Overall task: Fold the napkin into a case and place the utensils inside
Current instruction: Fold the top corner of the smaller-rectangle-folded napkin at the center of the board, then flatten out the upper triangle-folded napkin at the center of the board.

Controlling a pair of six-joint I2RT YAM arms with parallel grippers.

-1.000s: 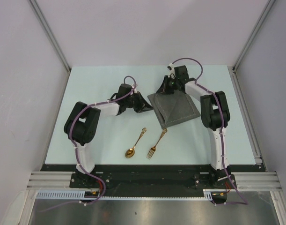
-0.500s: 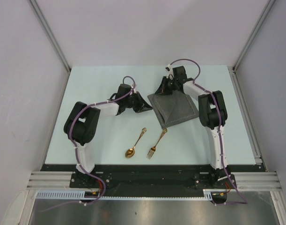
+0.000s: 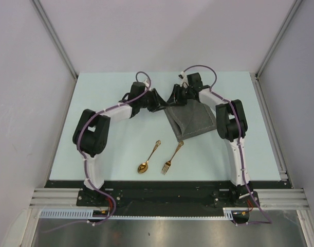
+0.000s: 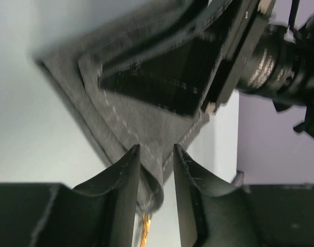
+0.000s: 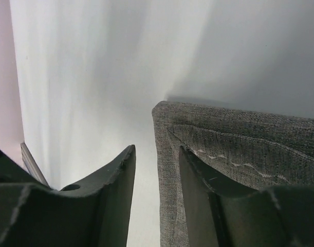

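The dark grey napkin [image 3: 194, 121] lies partly folded on the table at the back middle. My left gripper [image 3: 158, 101] is at its far left and is open and empty above the cloth; in the left wrist view the napkin [image 4: 141, 123] lies beyond its open fingers. My right gripper [image 3: 177, 98] is close beside it at the napkin's far corner. In the right wrist view it [image 5: 157, 150] stands slightly open astride the flat napkin's edge [image 5: 239, 139]. The gold spoon [image 3: 148, 158] and gold fork [image 3: 172, 158] lie side by side nearer the front.
The pale table [image 3: 105, 149] is bounded by grey walls on three sides and by a black rail at the front. The two wrists nearly touch above the napkin's far edge. A bit of gold utensil [image 4: 145, 230] shows under the cloth in the left wrist view.
My left gripper has moved back. My right gripper has shifted slightly left at the far corner.
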